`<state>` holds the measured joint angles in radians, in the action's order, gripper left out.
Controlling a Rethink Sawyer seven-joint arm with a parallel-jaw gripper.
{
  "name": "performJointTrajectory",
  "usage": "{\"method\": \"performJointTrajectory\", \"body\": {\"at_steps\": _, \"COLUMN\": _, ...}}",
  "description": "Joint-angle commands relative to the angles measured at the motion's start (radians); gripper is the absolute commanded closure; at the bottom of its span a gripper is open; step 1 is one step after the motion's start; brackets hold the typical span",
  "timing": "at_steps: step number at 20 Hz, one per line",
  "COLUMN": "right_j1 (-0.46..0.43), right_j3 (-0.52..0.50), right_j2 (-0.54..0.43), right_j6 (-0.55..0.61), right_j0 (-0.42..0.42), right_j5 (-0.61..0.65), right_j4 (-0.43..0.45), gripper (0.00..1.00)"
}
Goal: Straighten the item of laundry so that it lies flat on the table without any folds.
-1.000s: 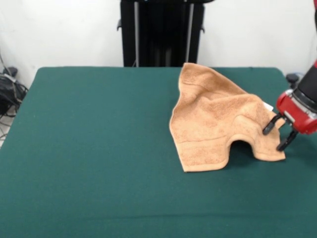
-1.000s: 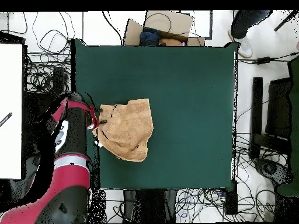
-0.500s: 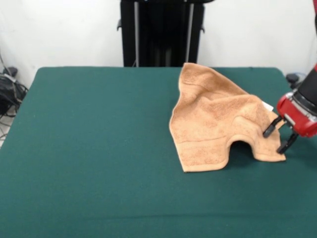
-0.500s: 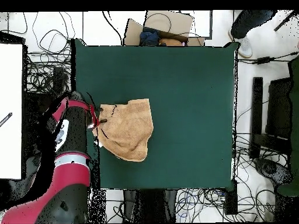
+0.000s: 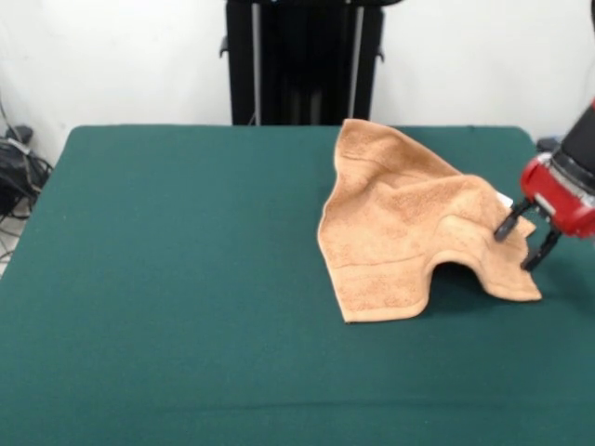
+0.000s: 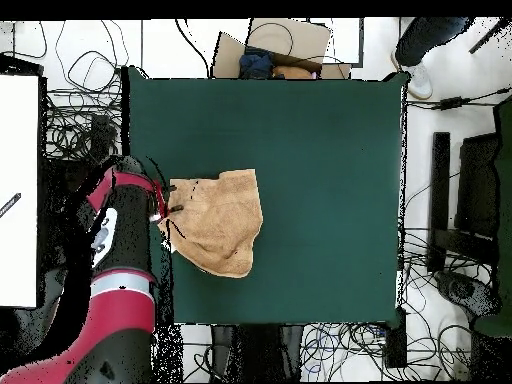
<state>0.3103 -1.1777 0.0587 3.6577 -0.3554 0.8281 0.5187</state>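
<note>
My gripper (image 5: pixel 526 243), fingers apart, straddles what looks like the rumpled towel's (image 5: pixel 402 228) edge on the desk (image 5: pixel 167 279).

Gripper higher

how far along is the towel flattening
Early stage. Done: nothing flat yet; the towel lies rumpled on the table, with a raised hump arching near its front edge. In hand: the tool is at the towel's right corner, fingers spread around the edge. Left: pulling that corner out and smoothing the folds.
</note>
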Motion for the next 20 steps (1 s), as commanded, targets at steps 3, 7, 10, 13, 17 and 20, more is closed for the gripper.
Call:
{"method": "performJointTrajectory", "body": {"at_steps": 3, "right_j1": 0.262, "right_j3": -0.299, "right_j2": -0.076, "right_j6": -0.271, "right_j0": 0.102, "right_j5": -0.006, "right_j4": -0.056, "gripper": 0.00}}
{"method": "performJointTrajectory", "body": {"at_steps": 7, "right_j1": 0.371, "right_j3": -0.384, "right_j2": -0.107, "right_j6": -0.314, "right_j0": 0.135, "right_j5": 0.004, "right_j4": -0.080, "gripper": 0.00}}
{"method": "performJointTrajectory", "body": {"at_steps": 10, "right_j1": 0.441, "right_j3": -0.440, "right_j2": -0.121, "right_j6": -0.344, "right_j0": 0.147, "right_j5": 0.010, "right_j4": -0.098, "gripper": 0.00}}
{"method": "performJointTrajectory", "body": {"at_steps": 13, "right_j1": 0.509, "right_j3": -0.493, "right_j2": -0.131, "right_j6": -0.382, "right_j0": 0.160, "right_j5": 0.018, "right_j4": -0.119, "gripper": 0.00}}
{"method": "performJointTrajectory", "body": {"at_steps": 17, "right_j1": 0.575, "right_j3": -0.554, "right_j2": -0.137, "right_j6": -0.428, "right_j0": 0.176, "right_j5": 0.012, "right_j4": -0.137, "gripper": 0.00}}
{"method": "performJointTrajectory", "body": {"at_steps": 20, "right_j1": 0.571, "right_j3": -0.576, "right_j2": -0.127, "right_j6": -0.422, "right_j0": 0.175, "right_j5": -0.031, "right_j4": -0.116, "gripper": 0.00}}
